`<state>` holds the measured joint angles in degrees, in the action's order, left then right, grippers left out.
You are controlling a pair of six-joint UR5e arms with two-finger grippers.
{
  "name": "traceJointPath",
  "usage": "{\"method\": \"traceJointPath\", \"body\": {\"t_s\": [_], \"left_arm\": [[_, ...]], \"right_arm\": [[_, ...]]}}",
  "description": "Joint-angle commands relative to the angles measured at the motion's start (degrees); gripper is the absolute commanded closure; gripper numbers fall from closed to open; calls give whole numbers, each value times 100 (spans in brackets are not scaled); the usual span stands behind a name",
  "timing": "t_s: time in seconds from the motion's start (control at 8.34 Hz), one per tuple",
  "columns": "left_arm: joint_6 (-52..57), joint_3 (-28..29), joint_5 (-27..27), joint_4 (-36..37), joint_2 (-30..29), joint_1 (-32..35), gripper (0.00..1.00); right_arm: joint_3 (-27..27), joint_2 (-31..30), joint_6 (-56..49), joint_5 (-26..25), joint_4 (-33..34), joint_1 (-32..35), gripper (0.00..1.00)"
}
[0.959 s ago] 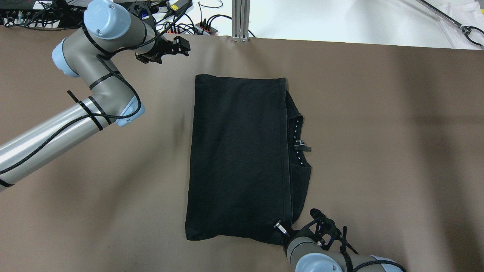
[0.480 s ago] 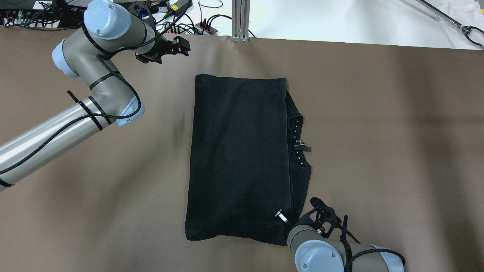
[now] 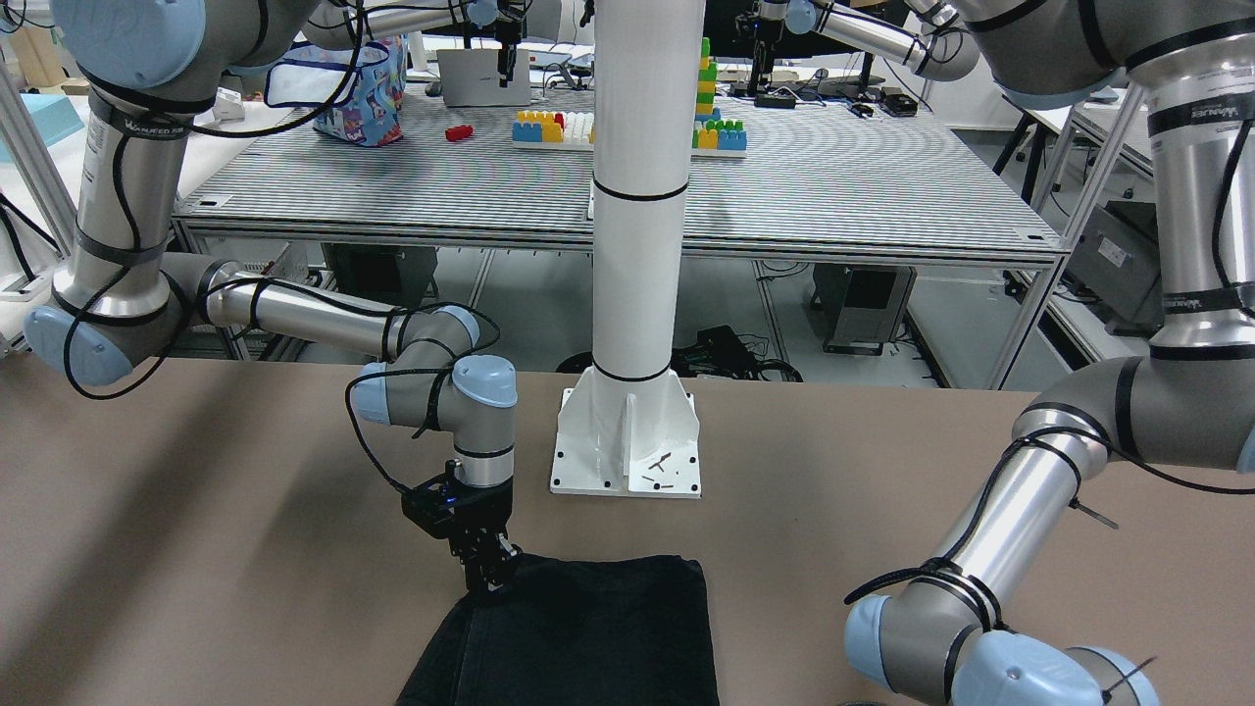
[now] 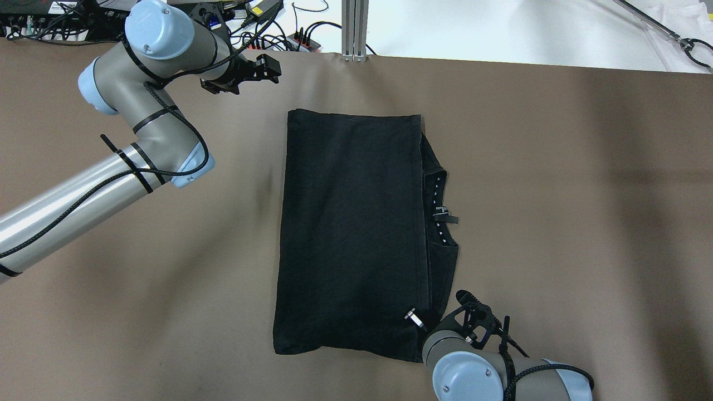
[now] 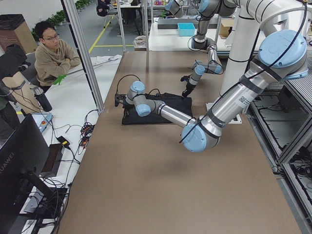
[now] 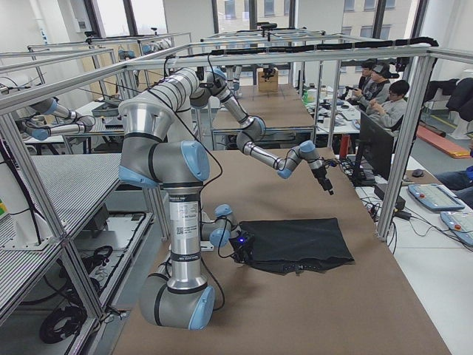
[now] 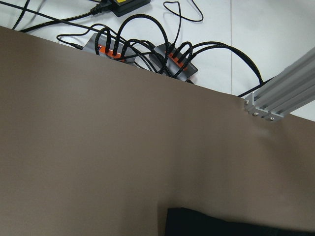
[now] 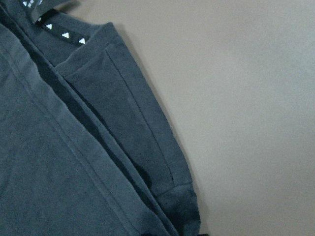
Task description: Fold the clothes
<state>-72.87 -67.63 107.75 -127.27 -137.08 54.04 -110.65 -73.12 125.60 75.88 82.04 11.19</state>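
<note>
The clothes are one black garment lying flat in a folded rectangle mid-table, with a hemmed edge laid over the collar side. My right gripper points down at a slant with its tips at the garment's near right corner. In the overhead view the wrist hides it, and I cannot tell whether it is open or shut. My left gripper hovers open and empty over bare table, beyond the garment's far left corner.
A white pillar's base plate is bolted down on the near side of the garment. An aluminium post and power strips with cables line the far edge. People sit beyond that edge.
The right wrist has crept forward along the garment's right edge, away from the near table edge. The garment and the left arm have stayed put.
</note>
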Motion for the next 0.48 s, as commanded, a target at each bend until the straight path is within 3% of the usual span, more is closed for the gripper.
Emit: {"method": "traceJointPath", "body": {"t_s": [0.0,0.36], "left_arm": [[-8,-5,-17,0,-3,-7,0],[-8,-14,-52,0,-3,-16,0]], "right_arm": [[-27,18,-1,15,14,-20,100],[-167,193,8,50,145,-55,100]]}}
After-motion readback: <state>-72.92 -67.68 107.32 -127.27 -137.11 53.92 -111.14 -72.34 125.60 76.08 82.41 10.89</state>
